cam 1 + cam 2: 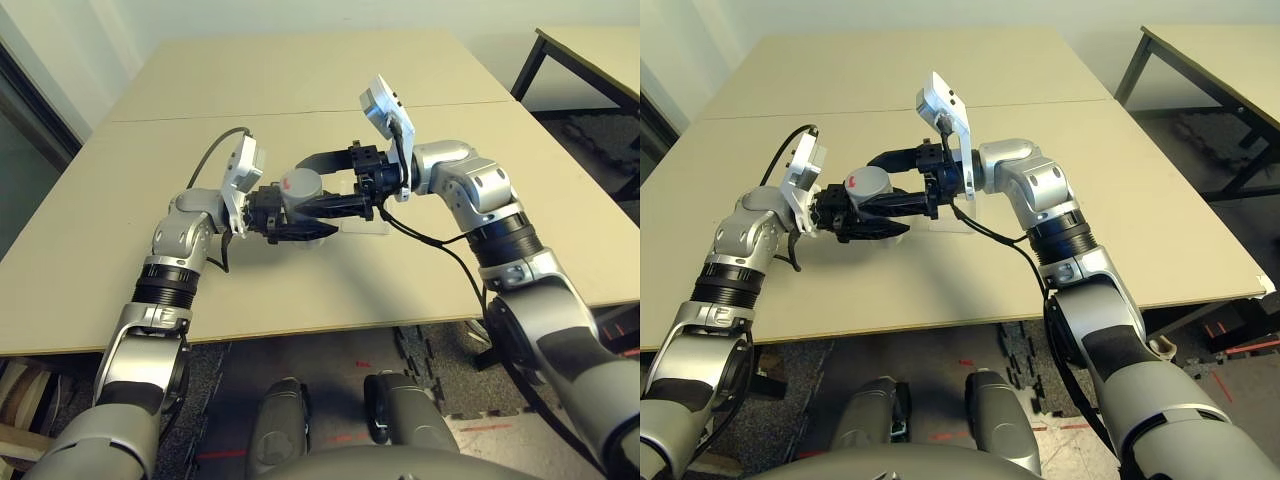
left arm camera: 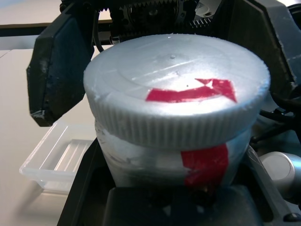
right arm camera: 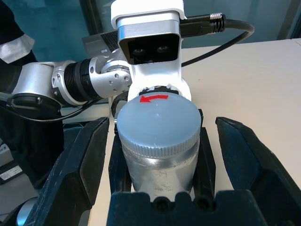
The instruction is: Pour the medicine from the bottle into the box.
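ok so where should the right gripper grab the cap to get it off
Grip the cap by its ridged rim, one finger on each side. The left gripper holds the bottle upright with the cap facing up, so bring the right gripper straight in from the side. Its open fingers already flank the cap without touching, so closing there looks right.

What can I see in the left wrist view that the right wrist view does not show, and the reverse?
Left wrist view: the clear, shallow plastic box on the table, beside and below the bottle, and a red label stripe on the bottle's side.

Right wrist view: the left arm's white wrist camera housing behind the bottle, with its black cable, and the wide gaps between the right claw and the cap.

Both: the small white-grey plastic bottle, held by the left claw, its round grey cap with a red arrow on, and the open right claw's black fingers either side.
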### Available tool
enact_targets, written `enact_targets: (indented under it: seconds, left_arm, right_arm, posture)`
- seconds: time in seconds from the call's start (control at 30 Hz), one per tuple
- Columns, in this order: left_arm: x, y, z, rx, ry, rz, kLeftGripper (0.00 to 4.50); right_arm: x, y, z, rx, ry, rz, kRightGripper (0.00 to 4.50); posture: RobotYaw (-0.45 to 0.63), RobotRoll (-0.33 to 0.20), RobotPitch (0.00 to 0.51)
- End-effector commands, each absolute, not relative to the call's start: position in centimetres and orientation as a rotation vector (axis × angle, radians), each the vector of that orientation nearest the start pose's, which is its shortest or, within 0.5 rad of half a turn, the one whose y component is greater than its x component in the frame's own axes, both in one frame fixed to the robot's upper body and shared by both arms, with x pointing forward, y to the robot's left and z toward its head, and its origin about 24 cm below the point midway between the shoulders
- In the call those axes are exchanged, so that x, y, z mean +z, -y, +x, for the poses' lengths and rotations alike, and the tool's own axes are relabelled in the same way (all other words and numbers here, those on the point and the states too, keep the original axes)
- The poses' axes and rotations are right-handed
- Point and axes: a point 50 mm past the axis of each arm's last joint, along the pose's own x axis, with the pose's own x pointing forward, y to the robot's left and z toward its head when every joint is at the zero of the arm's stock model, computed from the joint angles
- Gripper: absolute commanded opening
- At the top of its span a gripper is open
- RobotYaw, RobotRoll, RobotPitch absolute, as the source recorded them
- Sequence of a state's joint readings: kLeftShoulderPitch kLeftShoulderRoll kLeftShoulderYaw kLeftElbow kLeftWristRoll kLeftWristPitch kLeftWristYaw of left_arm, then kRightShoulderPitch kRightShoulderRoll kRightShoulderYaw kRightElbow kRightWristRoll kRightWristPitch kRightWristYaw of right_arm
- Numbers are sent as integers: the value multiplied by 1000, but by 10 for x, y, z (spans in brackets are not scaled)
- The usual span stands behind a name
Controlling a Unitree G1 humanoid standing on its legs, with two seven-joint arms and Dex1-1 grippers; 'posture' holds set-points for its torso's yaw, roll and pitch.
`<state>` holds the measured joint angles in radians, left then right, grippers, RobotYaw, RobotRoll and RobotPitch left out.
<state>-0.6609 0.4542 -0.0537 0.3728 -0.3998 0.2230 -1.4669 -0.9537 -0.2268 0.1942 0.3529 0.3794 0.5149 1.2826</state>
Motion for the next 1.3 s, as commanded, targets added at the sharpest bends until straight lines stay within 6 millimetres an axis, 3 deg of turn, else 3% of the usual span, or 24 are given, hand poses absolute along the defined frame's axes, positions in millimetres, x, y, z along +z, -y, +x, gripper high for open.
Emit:
enact_targets:
  seconds: [0.03, 0.13, 0.23, 0.27, 0.57, 1.3]
  left_arm:
    - [150, -160, 321, -1503, -10, 101, 2786]
    - [149, -159, 321, -1502, -13, 100, 2786]
    - [148, -160, 321, -1501, -18, 102, 2786]
    - [148, -160, 321, -1501, -19, 101, 2786]
    - [148, -161, 321, -1503, -24, 101, 2786]
    - [150, -156, 314, -1582, -48, 97, 2786]
  right_arm:
    - [208, 48, 329, 1649, -35, -76, 4500]
    - [208, 48, 329, 1652, -36, -72, 3910]
    - [209, 47, 329, 1654, -37, -67, 2794]
    - [209, 47, 329, 1655, -37, -66, 2603]
    - [210, 46, 329, 1663, -38, -54, 2603]
    - [215, 45, 309, 1984, -86, -28, 2603]
  posture:
    - [-60, 0, 48]
    - [-59, 0, 48]
    - [-60, 0, 48]
    - [-60, 0, 48]
    - [-60, 0, 48]
    - [-45, 0, 46]
